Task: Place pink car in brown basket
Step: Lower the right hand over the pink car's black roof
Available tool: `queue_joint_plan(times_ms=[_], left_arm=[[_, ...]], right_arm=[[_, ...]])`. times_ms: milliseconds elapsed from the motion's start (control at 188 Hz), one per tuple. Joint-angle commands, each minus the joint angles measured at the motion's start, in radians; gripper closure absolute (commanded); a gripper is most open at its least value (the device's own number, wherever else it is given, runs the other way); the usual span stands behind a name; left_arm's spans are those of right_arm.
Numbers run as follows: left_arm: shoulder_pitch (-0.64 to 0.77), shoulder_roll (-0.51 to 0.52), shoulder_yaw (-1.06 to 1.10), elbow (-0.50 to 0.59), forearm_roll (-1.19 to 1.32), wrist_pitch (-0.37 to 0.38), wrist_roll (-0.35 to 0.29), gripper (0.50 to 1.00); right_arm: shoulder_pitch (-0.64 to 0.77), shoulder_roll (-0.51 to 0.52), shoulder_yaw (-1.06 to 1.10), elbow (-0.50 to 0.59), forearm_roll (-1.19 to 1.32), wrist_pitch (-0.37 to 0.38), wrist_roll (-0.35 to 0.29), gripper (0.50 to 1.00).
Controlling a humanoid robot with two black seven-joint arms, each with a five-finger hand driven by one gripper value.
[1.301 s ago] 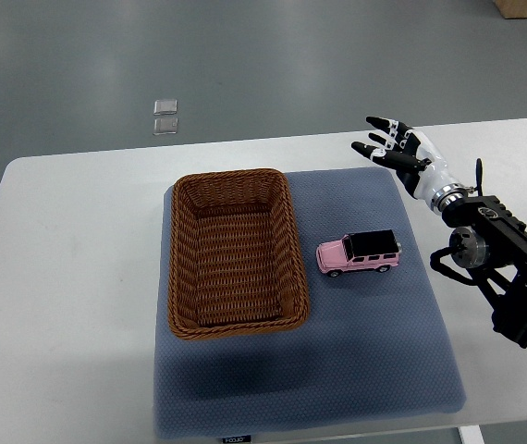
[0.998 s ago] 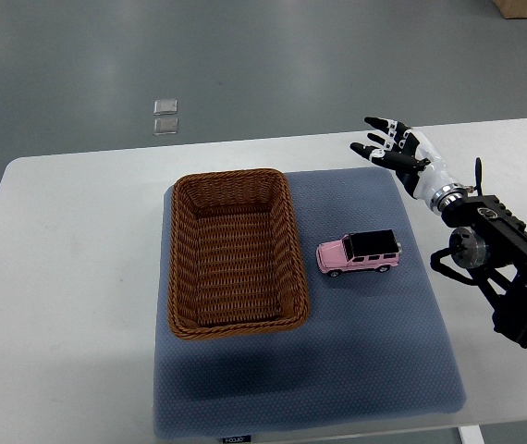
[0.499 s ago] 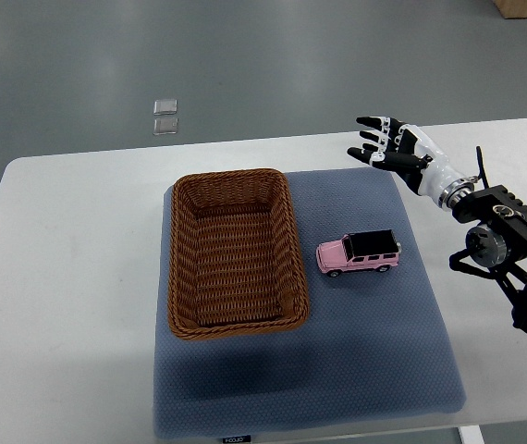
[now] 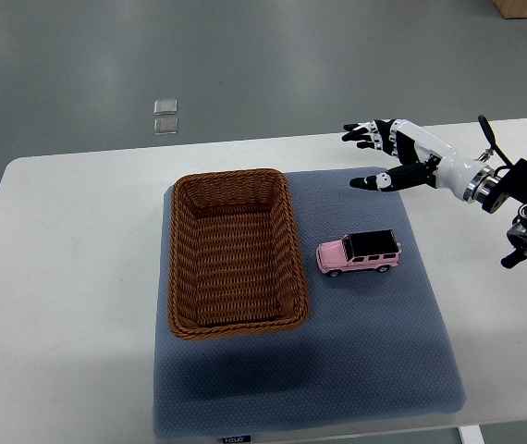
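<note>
Pink car with black roof, standing on its wheels on the blue-grey mat, just to the right of the brown basket and apart from its rim, nose toward the basket. The woven rectangular basket occupies the mat's left part, and the mat lies on the white table. Right hand, entering from the right edge, is held beyond the car near the mat's far right corner, fingers spread and gripping nothing.
</note>
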State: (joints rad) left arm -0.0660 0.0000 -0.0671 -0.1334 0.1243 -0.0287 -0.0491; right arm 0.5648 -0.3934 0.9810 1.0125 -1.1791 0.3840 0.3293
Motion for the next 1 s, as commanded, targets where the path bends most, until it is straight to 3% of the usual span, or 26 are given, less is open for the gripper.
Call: queue_joint_plan(times_ms=[0,271,658,834,993], left_arm=[[0.000,0.000,0.000,0.000,0.000,0.001,0.000,0.500],[0.000,0.000,0.001,0.000,0.000,0.001,0.000,0.500],[0.000,0.000,0.001,0.000,0.000,0.001,0.000,0.500],[0.000,0.000,0.001,0.000,0.000,0.001,0.000,0.500],[0.000,0.000,0.001,0.000,0.000,0.001,0.000,0.500]], right_arm=[[0.004,-0.027,-0.038,0.017,-0.079,0.007,0.039,0.591],[0.004,-0.081,-0.124,0.060,-0.313,0.004,0.131,0.591],[0.030,-0.120,-0.222,0.087,-0.387,-0.008,0.145,0.591],[0.029,-0.113,-0.277,0.084,-0.421,-0.089,0.139,0.591],[0.023,-0.108,-0.286,0.072,-0.425,-0.111,0.137,0.591]])
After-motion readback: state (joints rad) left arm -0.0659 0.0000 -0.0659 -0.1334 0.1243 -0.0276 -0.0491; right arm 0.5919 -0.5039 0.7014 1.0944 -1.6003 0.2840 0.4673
